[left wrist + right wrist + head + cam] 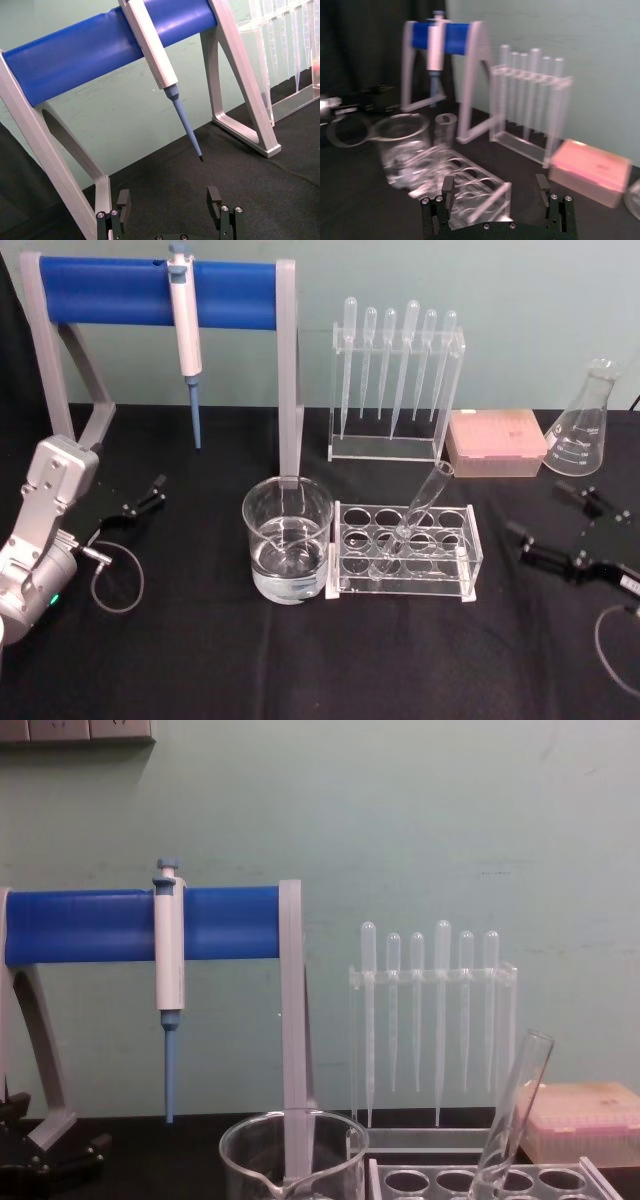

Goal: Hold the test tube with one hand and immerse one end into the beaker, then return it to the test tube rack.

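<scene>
As seen from above: one wide glass beaker (256, 525) holding clear liquid (288, 562); one clear holed rack (466, 562) holding one tilted glass test tube (413, 512); six plastic pipettes (410, 355); black left gripper (168, 197), right gripper (495, 185) splayed wide, empty.

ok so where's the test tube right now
In the head view the test tube stands tilted in the clear test tube rack near the middle of the table, directly right of the beaker and in front of the pipette stand.
</scene>
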Motion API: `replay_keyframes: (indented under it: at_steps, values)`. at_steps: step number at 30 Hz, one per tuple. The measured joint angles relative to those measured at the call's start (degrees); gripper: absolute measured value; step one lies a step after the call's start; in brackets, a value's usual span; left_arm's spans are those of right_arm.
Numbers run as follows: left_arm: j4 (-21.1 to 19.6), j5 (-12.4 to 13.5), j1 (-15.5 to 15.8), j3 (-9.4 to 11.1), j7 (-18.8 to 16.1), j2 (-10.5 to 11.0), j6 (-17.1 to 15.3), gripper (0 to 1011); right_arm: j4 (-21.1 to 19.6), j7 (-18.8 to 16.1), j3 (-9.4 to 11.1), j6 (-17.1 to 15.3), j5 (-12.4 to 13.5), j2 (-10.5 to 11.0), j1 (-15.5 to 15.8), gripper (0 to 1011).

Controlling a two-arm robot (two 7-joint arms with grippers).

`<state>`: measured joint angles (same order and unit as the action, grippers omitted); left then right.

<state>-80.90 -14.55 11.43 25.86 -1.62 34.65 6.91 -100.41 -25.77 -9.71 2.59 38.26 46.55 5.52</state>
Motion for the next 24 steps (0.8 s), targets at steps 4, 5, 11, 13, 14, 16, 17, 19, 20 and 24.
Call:
replay_keyframes:
  at_steps: [4, 5, 11, 13, 14, 16, 17, 19, 20, 24]
  values:
    - [0.0, 0.0, 0.0, 0.0, 0.0, 0.0, 0.0, 1000, 0.4, -4.7, 0.0, 1.9, 0.4, 0.6, 1.0, 1003]
    - [0.0, 0.0, 0.0, 0.0, 0.0, 0.0, 0.0, 1000, 0.7, -6.0, -0.2, 3.0, 0.4, 0.4, 1.2, 1003]
    - [0.0, 0.0, 0.0, 0.0, 0.0, 0.0, 0.0, 1000, 1.7, -8.3, -1.9, 4.0, -0.2, -2.2, -0.1, 1003]
    - [0.0, 0.0, 0.0, 0.0, 0.0, 0.0, 0.0, 1000, 1.8, -8.3, -2.4, 3.5, -0.4, -2.9, -0.6, 1003]
    - [0.0, 0.0, 0.0, 0.0, 0.0, 0.0, 0.0, 1000, 2.0, -8.3, -3.1, 2.7, -0.5, -3.7, -1.4, 1003]
    - [0.0, 0.0, 0.0, 0.0, 0.0, 0.0, 0.0, 1000, 2.2, -8.0, -4.1, 1.2, -0.7, -4.7, -2.6, 1003]
    - [0.0, 0.0, 0.0, 0.0, 0.0, 0.0, 0.0, 1000, 2.3, -7.7, -4.4, 0.6, -0.7, -5.0, -3.0, 1003]
    - [0.0, 0.0, 0.0, 0.0, 0.0, 0.0, 0.0, 1000, 2.4, -7.3, -4.9, -0.4, -0.8, -5.6, -3.6, 1003]
    - [0.0, 0.0, 0.0, 0.0, 0.0, 0.0, 0.0, 1000, 2.5, -6.8, -5.4, -1.3, -0.9, -6.1, -4.2, 1003]
    - [0.0, 0.0, 0.0, 0.0, 0.0, 0.0, 0.0, 1000, 2.9, -5.0, -6.6, -3.4, -1.3, -7.5, -5.8, 1003]
